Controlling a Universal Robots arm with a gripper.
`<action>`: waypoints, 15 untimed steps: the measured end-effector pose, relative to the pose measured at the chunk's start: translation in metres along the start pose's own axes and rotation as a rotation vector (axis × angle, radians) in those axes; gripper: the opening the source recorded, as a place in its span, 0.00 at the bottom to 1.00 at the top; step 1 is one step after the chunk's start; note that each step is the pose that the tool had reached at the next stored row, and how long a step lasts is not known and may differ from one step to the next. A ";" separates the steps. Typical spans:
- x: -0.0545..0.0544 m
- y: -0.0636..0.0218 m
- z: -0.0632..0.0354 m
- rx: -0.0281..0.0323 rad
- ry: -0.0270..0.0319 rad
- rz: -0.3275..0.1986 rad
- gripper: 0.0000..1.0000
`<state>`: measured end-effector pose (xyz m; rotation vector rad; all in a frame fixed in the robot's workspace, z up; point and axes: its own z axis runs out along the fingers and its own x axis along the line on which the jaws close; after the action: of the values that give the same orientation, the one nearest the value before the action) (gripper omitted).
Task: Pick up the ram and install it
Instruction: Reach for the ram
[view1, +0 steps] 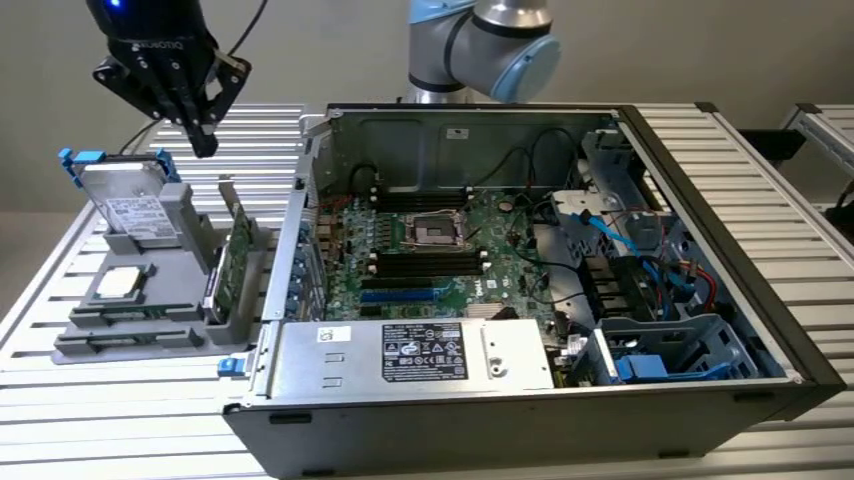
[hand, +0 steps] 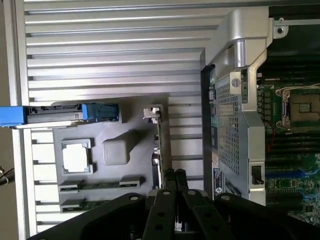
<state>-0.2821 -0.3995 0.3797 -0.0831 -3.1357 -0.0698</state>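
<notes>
My black gripper (view1: 203, 143) hangs shut and holds nothing, high above the back of the grey parts tray (view1: 80, 345) on the exterior view's left. In the wrist view the gripper (hand: 174, 175) has its fingertips pressed together over the edge of the upright green expansion card (hand: 159, 145). The ram (view1: 131, 314) is a thin green stick standing on its long edge in a slot near the tray's front, and a second stick (view1: 118, 341) stands beside it. The wrist view shows the ram (hand: 100, 184) well clear of the fingers.
The tray also carries a hard drive with blue clips (view1: 134, 205), a silver processor (view1: 120, 283) and the expansion card (view1: 238, 265). The open computer case (view1: 747, 300) lies to the exterior view's right, with motherboard memory slots (view1: 427, 262) exposed. A slatted metal table (view1: 80, 440) lies under everything.
</notes>
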 end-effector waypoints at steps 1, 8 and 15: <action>0.003 -0.0003 0.0011 0.0002 0.0014 0.000 0.10; 0.019 -0.0028 0.0094 0.0007 0.0106 -0.004 0.10; 0.034 -0.0065 0.0175 0.0012 0.0202 -0.006 0.10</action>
<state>-0.3169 -0.4034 0.3621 -0.0724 -3.1159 -0.0683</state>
